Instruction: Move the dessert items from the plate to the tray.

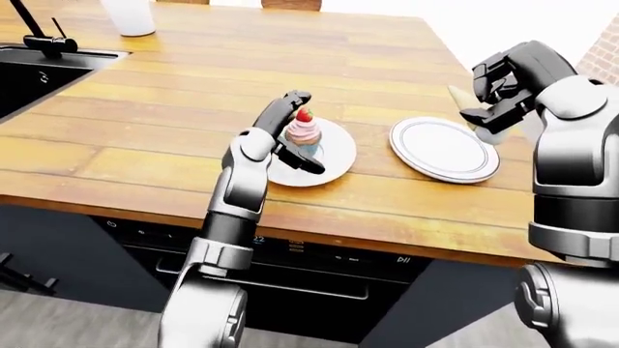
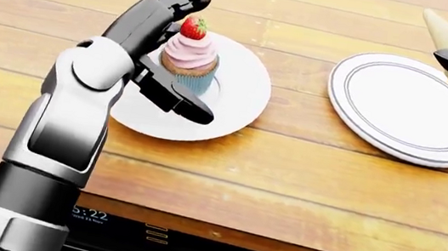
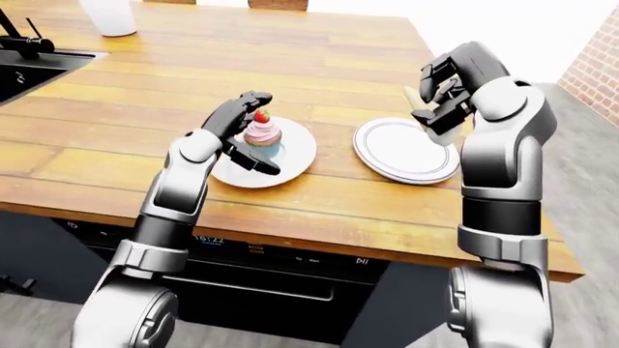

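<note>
A pink-frosted cupcake point(image 2: 188, 57) with a strawberry on top stands on a plain white plate point(image 2: 240, 102) near the counter's lower edge. My left hand point(image 2: 192, 54) is open; its fingers point(image 2: 170, 6) stand along the cupcake's left side and its thumb point(image 2: 180, 101) lies below it on the plate. To the right lies a round white tray point(image 2: 410, 110) with dark rings. My right hand point(image 1: 498, 94) hovers over the tray's upper right rim, shut on a pale cone-shaped dessert point(image 1: 462, 98) whose tip sticks out to the left.
The wooden counter point(image 1: 145, 138) holds a black sink point(image 1: 24, 80) with a faucet point(image 1: 43, 40) at the upper left and a white cup point(image 1: 130, 16) at the top. A dark appliance front point(image 1: 290, 268) sits below the counter edge. A brick wall point(image 3: 595, 65) is on the right.
</note>
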`<state>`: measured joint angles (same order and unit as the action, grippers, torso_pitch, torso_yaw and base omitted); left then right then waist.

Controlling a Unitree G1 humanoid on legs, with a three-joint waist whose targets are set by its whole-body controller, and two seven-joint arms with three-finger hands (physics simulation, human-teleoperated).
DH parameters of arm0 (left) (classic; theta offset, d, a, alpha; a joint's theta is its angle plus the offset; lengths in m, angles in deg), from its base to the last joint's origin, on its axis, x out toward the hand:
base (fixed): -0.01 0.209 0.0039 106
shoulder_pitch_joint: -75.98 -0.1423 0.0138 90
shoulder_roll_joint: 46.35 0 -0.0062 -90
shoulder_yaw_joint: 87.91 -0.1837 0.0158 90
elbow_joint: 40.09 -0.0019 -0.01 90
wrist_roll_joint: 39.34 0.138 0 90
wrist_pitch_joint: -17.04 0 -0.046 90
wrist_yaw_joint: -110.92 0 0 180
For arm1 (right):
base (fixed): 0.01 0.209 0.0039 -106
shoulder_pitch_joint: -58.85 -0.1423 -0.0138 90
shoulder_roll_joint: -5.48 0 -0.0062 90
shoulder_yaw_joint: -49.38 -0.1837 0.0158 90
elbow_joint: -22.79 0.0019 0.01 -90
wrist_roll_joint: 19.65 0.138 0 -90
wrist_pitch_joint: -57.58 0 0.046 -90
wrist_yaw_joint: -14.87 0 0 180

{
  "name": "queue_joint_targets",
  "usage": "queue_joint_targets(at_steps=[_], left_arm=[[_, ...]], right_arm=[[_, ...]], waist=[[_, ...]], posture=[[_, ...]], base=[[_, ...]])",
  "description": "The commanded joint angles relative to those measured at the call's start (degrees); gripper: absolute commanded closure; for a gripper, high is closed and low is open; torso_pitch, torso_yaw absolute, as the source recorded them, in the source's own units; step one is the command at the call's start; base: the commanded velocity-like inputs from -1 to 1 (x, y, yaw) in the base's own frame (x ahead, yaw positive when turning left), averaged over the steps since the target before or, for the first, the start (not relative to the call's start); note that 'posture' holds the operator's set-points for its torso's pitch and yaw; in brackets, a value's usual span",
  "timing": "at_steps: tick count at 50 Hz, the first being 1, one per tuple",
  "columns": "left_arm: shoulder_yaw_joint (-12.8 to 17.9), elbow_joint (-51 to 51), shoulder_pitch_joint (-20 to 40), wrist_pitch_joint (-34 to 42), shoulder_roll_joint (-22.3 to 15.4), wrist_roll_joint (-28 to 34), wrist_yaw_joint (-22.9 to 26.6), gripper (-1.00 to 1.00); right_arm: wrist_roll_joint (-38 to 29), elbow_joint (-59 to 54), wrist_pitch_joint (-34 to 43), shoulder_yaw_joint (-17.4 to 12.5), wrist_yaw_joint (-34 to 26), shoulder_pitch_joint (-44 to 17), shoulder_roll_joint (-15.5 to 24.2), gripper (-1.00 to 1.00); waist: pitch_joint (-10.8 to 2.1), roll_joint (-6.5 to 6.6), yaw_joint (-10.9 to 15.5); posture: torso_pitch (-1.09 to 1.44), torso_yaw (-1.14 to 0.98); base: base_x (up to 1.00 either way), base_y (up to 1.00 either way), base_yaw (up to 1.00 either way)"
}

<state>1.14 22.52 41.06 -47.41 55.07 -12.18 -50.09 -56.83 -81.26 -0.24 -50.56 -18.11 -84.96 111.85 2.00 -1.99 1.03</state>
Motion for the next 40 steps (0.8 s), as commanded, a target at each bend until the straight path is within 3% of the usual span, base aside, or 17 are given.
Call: queue_joint_targets(at_steps=[1, 5, 8, 10, 21, 29, 40], left_arm=[[0.45, 0.52, 2.54, -3.00, -0.37, -0.07, -1.90, -0.65], [0.41, -2.50, 3.13, -4.91, -0.19, -0.20, -3.55, -0.58], [0.34, -3.22, 3.25, -5.40, -0.28, -0.19, -3.82, -0.29], [0.35, -2.92, 3.01, -5.28, -0.30, -0.11, -3.92, 0.02], [1.07, -1.87, 3.28, -5.32, -1.30, -0.65, -3.86, 0.30], [2.60, 10.05, 6.89, 3.72, -2.67, -3.03, 0.18, 1.00], [1.89, 34.10, 9.10, 24.25, -8.27, -1.35, 12.84, 1.00]], right_arm=[[-0.17, 1.69, -1.29, -0.81, 1.16, -1.92, 0.93, 1.00], [0.08, 1.23, -1.77, -0.90, 1.56, -1.74, 0.95, 1.00], [0.19, 1.50, -1.74, -1.00, 1.59, -1.33, 1.00, 1.00], [0.21, 1.54, -1.74, -0.99, 1.66, -1.20, 1.00, 1.00], [0.29, 2.37, -1.56, -1.11, 1.37, -0.93, 1.29, 1.00], [1.22, 6.45, -1.01, -1.37, -2.06, -1.10, 1.82, 1.00], [2.77, 17.11, 1.70, -2.31, -12.78, -1.46, 5.32, 1.00]], waist=[[-1.82, -0.34, 0.03], [-1.95, -0.32, -0.07], [-2.06, -0.26, -0.13], [-2.09, -0.18, -0.18], [-2.40, 0.30, -0.55], [-2.09, 0.50, -0.77], [-0.86, 1.15, -0.84]], posture=[[0.00, 0.00], [0.00, 0.00], [0.00, 0.00], [0.00, 0.00], [0.00, 0.00], [0.00, 0.00], [0.00, 0.00]], base=[[0.00, 0.00, 0.00], [0.00, 0.00, 0.00], [0.00, 0.00, 0.00], [0.00, 0.00, 0.00], [0.00, 0.00, 0.00], [0.00, 0.00, 0.00], [0.00, 0.00, 0.00]])
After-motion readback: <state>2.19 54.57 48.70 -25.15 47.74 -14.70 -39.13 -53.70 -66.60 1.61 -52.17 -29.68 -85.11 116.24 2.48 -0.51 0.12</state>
